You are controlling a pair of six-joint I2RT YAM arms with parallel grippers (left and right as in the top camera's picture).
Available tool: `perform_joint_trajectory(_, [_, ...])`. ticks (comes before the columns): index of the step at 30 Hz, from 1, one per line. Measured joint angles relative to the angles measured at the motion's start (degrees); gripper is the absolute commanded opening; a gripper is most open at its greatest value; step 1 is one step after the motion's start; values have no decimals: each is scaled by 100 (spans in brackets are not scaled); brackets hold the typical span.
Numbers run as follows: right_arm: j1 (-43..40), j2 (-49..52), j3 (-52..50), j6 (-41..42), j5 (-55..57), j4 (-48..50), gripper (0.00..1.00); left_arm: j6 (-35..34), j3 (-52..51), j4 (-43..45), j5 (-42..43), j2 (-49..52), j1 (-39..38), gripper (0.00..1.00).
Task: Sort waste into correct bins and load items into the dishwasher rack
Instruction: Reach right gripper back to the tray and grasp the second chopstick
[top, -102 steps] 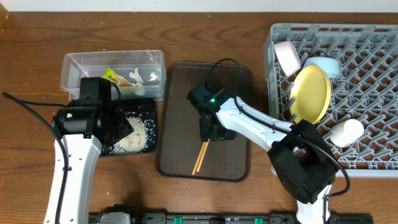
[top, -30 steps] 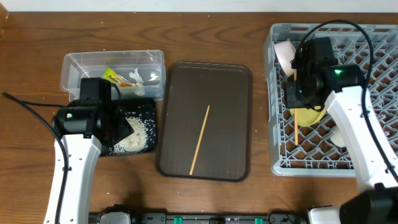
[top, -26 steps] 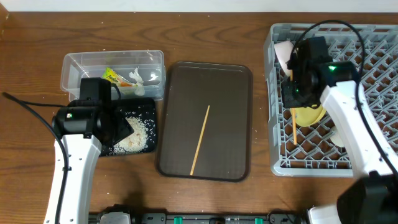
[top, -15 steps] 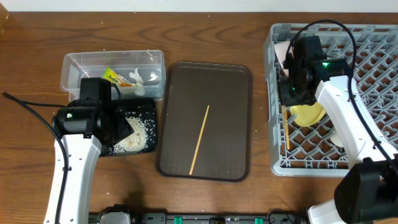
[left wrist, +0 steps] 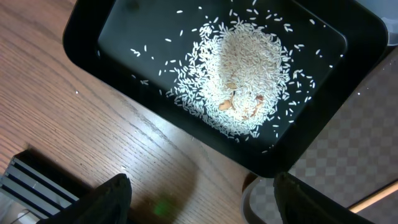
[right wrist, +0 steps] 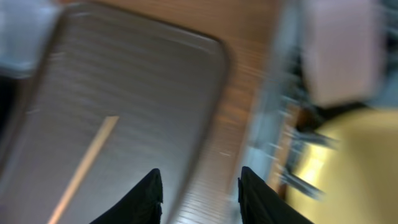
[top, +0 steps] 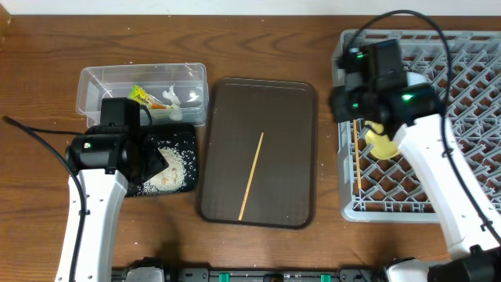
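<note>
Chopstick (top: 251,176) lies left of and nearer than the spread, empty right pincer (right wrist: 198,186); long axis runs near-left to far-right.

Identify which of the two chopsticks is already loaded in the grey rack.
The chopstick lying lengthwise along the left edge of the rack, among its pegs. The other chopstick lies slanted and alone on the brown tray, outside the rack.
</note>
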Motion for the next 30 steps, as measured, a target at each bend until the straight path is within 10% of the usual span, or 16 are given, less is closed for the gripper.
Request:
perform_joint_trajectory(21, [2706, 2249, 2, 2520, -249, 98, 44, 0, 0, -2, 0, 0, 0, 76])
perform_joint_trajectory(30, [2953, 2977, 2, 3104, -142, -11, 28, 0, 0, -2, 0, 0, 0, 76])
